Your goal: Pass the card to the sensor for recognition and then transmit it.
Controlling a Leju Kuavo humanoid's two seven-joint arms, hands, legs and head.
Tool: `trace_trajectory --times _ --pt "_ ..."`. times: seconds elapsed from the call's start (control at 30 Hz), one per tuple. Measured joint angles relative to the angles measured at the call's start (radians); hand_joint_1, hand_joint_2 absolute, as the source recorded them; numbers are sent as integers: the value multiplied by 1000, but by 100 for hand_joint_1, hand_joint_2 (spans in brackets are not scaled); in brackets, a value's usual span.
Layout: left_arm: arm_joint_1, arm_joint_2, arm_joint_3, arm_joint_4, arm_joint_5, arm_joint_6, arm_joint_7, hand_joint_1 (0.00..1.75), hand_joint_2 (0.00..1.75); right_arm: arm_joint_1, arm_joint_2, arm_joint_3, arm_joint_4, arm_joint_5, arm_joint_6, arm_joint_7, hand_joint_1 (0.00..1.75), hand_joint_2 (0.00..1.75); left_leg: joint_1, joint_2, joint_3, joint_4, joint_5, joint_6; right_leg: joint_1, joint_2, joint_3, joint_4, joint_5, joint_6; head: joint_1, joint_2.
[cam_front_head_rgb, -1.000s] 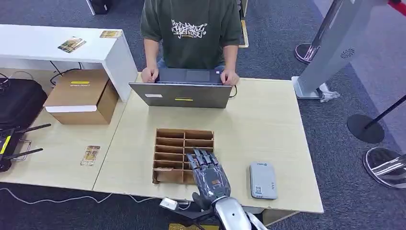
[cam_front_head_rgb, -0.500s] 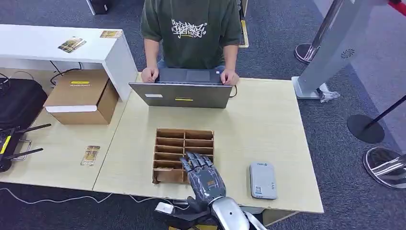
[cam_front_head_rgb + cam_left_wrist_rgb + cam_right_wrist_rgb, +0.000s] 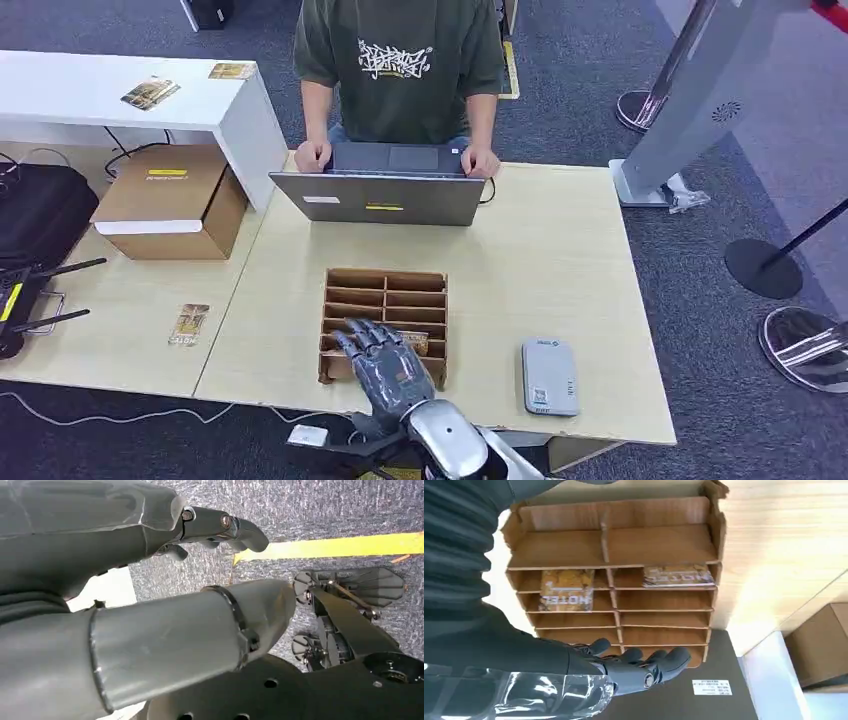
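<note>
- Right hand (image 3: 385,362) hovered empty, fingers spread, over the cardboard rack (image 3: 384,293) at the worktop's near edge.
- Left hand (image 3: 165,555) hung open, holding nothing.
- Card (image 3: 565,589) lay slotted in the rack; the other card (image 3: 678,575) beside it.
- Sensor (image 3: 549,375) unused near the right corner; judged nothing yet accomplished.

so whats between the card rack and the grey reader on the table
Bare tabletop. In the head view nothing lies between the card rack and the reader; the right hand hovers over the rack's near edge, not in that gap.
</note>
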Motion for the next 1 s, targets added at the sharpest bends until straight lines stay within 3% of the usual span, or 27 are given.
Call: trace_trajectory --times 0.53,0.8,1.0 --pt "3 14 0 19 10 -1 0 0 0 -93 109 18 227 -97 -143 -68 0 175 0 0 0 0 0 0 0 0 0 0 0 0 0 0" --pt "11 14 0 20 8 -16 -6 0 0 -101 117 18 288 -140 -233 -119 0 175 0 0 0 0 0 0 0 0 0 0 0 0 0 0" --pt "18 14 0 22 10 -19 -6 0 0 -110 122 24 318 -125 -261 -110 0 175 0 0 0 0 0 0 0 0 0 0 0 0 0 0"
